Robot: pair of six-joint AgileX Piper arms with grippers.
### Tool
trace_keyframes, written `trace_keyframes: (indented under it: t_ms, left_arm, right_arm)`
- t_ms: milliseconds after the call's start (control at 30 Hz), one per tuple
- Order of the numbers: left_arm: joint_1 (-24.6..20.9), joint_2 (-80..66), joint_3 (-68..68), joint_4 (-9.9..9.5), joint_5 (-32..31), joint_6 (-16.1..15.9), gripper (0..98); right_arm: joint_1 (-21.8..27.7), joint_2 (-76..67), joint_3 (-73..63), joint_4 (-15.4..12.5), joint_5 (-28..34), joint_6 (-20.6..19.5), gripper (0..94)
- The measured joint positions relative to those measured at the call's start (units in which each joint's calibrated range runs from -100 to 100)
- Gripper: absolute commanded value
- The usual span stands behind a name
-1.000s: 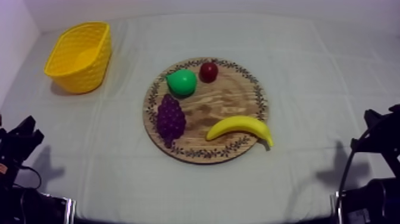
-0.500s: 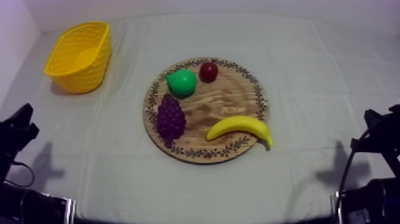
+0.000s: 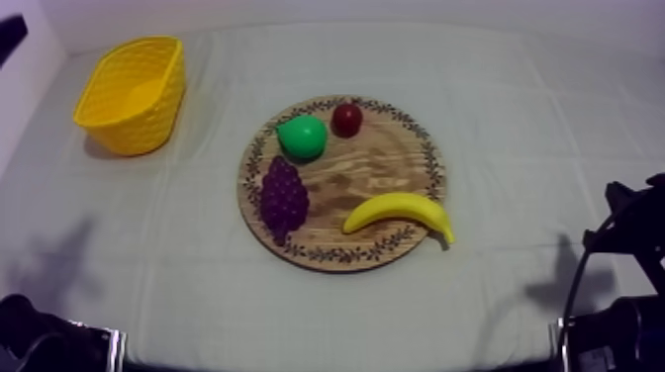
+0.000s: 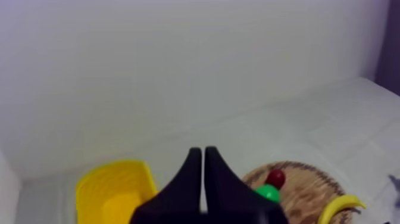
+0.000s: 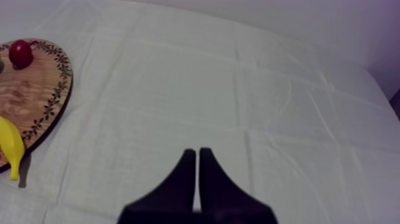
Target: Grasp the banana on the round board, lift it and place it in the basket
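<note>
The banana (image 3: 399, 214) lies on the front right part of the round wooden board (image 3: 376, 163), its tip over the rim. The yellow basket (image 3: 132, 94) stands at the far left. My left gripper (image 4: 203, 150) is shut on nothing, raised and pointing nearly level toward the far wall, with the banana (image 4: 339, 207) far off. My right gripper (image 5: 197, 152) is shut on nothing, low over the cloth to the right of the board (image 5: 24, 89) and the banana (image 5: 12, 149).
On the board also sit a green pear (image 3: 302, 137), a small red fruit (image 3: 346, 119) and purple grapes (image 3: 283, 196). My right arm (image 3: 625, 223) rests at the right edge. A black part of my left arm (image 3: 10, 30) shows at the upper left corner.
My left arm has lifted out of its low place at the left edge; a black part of it now shows at the upper left corner. The right arm and the fruit have not moved.
</note>
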Motion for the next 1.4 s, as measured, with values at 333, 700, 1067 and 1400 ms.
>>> trace_keyframes:
  t_ms: [333, 700, 1067, 1400]
  left_arm:
    - [12.9, 20.8, -26.2, -1.85, 8.1, -3.0, 1.3]
    - [22.3, 36.2, -29.1, -2.87, 7.7, -5.2, 3.3]
    - [25.1, 46.9, -24.1, -5.6, 8.6, -3.2, 3.8]
    - [24.6, 53.3, -16.3, -7.5, 5.5, -1.0, 4.6]
  right_arm:
    - [0.0, 0.0, 0.0, 0.0, 0.0, 0.0, 0.3]
    - [0.0, 0.0, 0.0, 0.0, 0.0, 0.0, 0.3]
    - [0.0, 0.0, 0.0, 0.0, 0.0, 0.0, 0.3]
    - [0.0, 0.0, 0.0, 0.0, 0.0, 0.0, 0.3]
